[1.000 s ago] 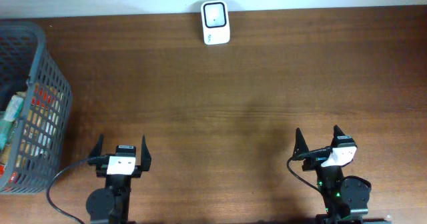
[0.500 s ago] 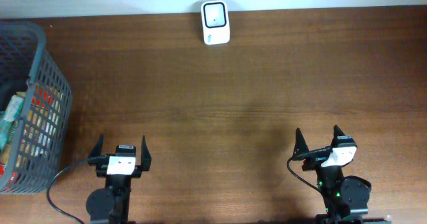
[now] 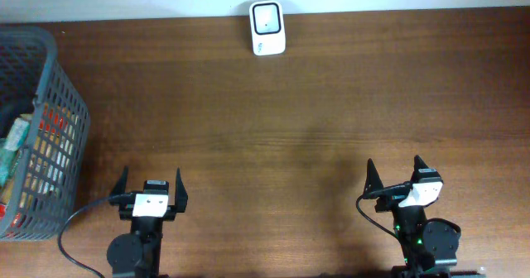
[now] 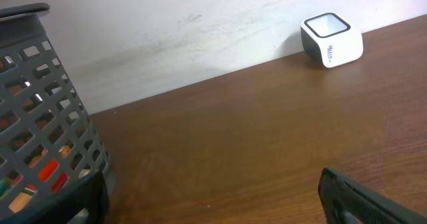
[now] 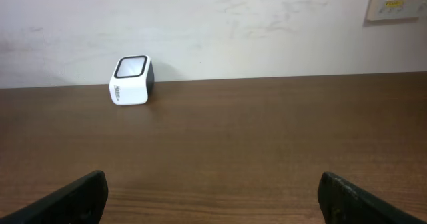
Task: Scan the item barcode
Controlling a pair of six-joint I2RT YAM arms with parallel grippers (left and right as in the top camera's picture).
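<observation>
Risk mostly sits at the grey mesh basket point(image 3: 33, 59): the packaged items point(image 3: 16, 144) are piled inside it, so a reach in could likely snag a finger on the rim or mesh, drag or tip the basket, or pinch 2 packets at once. No barcode is readable from any view, so a picked item may well reach the barcode scanner point(image 3: 267, 28) with its code turned away from the window. The scanner stands at the far edge of the table point(image 3: 290, 129) against the wall, and a fast approach could knock it. Left gripper point(image 3: 150, 179) has its jaws spread wide and nothing in them; it is at the near edge, with the basket to its left and ahead, near but apart. Right gripper point(image 3: 394, 167) is also spread wide and empty, well apart from the basket, with the scanner ahead and to its left. Which packet is meant for scanning cannot be told; all of them lie in the basket, none on the table.
</observation>
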